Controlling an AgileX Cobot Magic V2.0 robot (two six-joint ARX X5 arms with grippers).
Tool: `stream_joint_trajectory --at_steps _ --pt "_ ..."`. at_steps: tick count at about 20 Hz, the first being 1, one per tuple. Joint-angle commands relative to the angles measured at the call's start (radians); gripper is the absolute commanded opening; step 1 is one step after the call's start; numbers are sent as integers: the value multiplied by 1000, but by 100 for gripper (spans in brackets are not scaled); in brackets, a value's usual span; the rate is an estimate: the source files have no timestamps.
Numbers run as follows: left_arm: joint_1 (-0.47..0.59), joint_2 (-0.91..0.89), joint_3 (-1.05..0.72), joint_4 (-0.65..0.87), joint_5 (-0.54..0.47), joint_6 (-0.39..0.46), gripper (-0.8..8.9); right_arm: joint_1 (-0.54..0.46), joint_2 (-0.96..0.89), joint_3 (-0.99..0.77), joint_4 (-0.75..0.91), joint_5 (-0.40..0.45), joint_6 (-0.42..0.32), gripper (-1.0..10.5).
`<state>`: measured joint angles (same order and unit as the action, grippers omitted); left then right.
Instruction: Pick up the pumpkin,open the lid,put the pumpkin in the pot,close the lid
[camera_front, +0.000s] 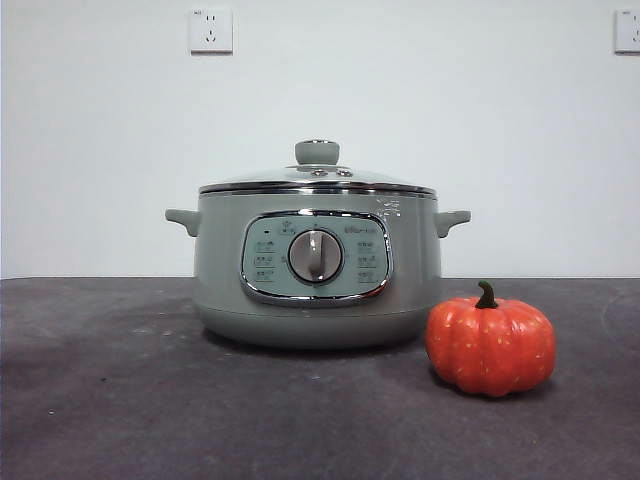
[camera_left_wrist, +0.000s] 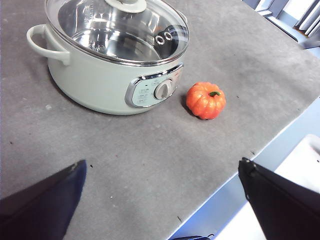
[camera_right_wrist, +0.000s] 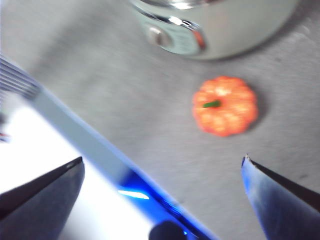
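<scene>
While the pumpkin (camera_front: 490, 342) sits upright on the grey surface (camera_front: 120, 400), stem up, it lies just beside the pot (camera_front: 318, 262) at the side of the control panel, near but apart from the pot's wall, with nothing gripping it. Right gripper (camera_right_wrist: 162, 167) hangs above the surface near its front edge, its fingers (camera_right_wrist: 47, 187) spread wide apart and empty, pumpkin ahead of them and nearer one finger; that view is blurred. Left gripper (camera_left_wrist: 162, 172) is held higher and further back, looking down on pot and pumpkin both, fingers (camera_left_wrist: 50, 195) also wide open, holding nothing. Neither arm shows in the front view. Lid (camera_front: 318, 178) is seated on the pot, chrome rim flush all round, pale knob (camera_front: 317, 152) upright at centre. Through the glass in the left wrist view, the shiny metal inner bowl (camera_left_wrist: 100, 42) appears to hold nothing. Silver dial (camera_front: 316, 256) is centred in the panel; two wall sockets (camera_front: 211, 30) behind.
</scene>
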<state>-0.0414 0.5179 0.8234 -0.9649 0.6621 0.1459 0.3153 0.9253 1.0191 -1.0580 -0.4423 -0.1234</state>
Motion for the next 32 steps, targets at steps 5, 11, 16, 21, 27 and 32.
stream_joint_trajectory --at_steps 5,11,16,21,27,32 --pt "2 -1 1 2 0 8 716 141 262 0 140 168 -6 693" --pt "2 -1 1 2 0 8 716 199 464 0 276 281 -2 693" --pt "2 -1 1 2 0 8 716 204 593 0 344 319 -1 693" --pt "2 -1 1 3 0 8 716 204 692 0 388 319 0 693" --pt "2 -1 1 4 -5 8 716 204 724 0 386 343 34 230" --pt "2 -1 1 37 -7 -15 716 204 685 0 344 337 43 -10"
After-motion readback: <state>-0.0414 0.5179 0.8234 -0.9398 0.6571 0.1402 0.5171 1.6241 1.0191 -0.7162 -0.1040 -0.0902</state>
